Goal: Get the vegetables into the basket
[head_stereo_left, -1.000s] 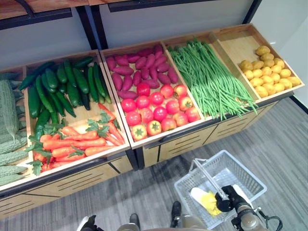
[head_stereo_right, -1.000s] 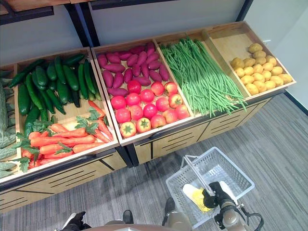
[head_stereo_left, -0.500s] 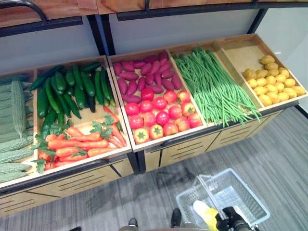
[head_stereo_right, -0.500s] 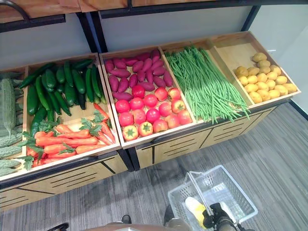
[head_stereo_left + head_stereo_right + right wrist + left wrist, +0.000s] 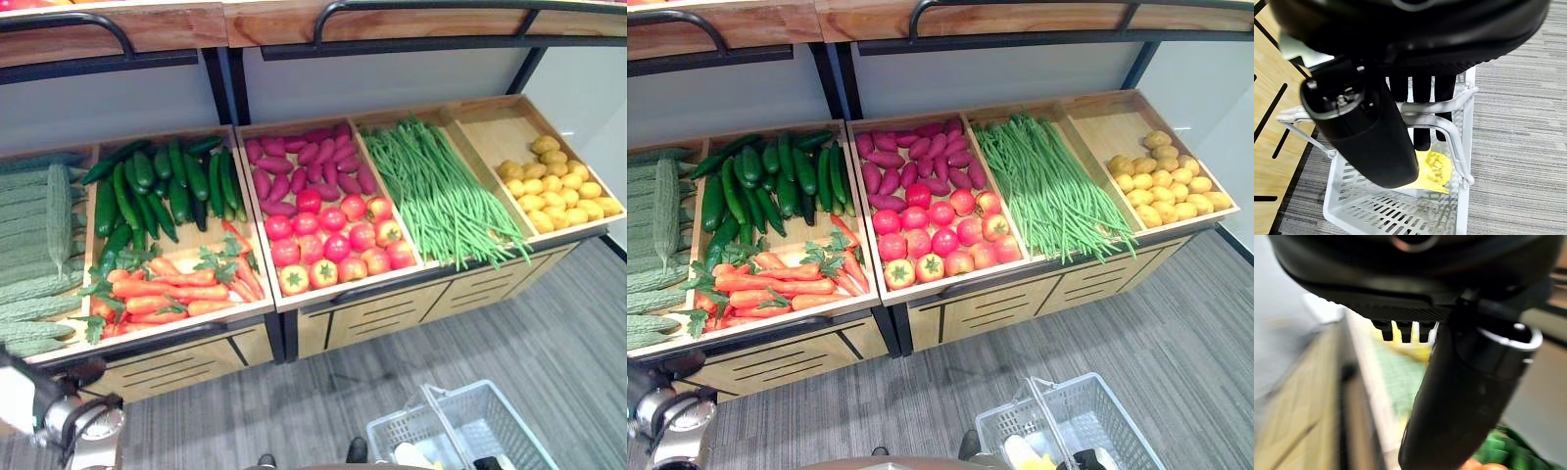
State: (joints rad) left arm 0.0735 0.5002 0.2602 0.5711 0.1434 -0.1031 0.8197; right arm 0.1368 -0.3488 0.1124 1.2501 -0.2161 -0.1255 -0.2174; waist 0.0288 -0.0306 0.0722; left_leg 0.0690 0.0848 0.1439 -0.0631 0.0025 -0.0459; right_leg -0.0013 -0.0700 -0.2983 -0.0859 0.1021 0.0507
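The white plastic basket (image 5: 460,431) hangs low at the lower right, in front of the shelf. My right hand (image 5: 1422,98) is curled under its handle (image 5: 1444,125) and carries it. Inside lies a yellow and white vegetable (image 5: 1432,169). On the shelf are bins of cucumbers (image 5: 157,186), carrots (image 5: 167,289), purple sweet potatoes (image 5: 309,166), tomatoes (image 5: 333,245), green beans (image 5: 441,191) and yellow potatoes (image 5: 554,186). My left hand (image 5: 1459,396) is raised near the shelf's left front, its fingers (image 5: 1400,330) straight and holding nothing. Its wrist (image 5: 83,426) shows below the carrots.
Bitter gourds (image 5: 39,245) fill the far left bin. Wooden drawer fronts (image 5: 372,313) run under the bins, and a dark-framed upper shelf (image 5: 323,20) hangs over the back. Grey floor (image 5: 549,333) lies between me and the shelf.
The camera has tilted up, so the shelf, basket and right hand sit lower in the picture. My left arm has risen into view at the lower left.
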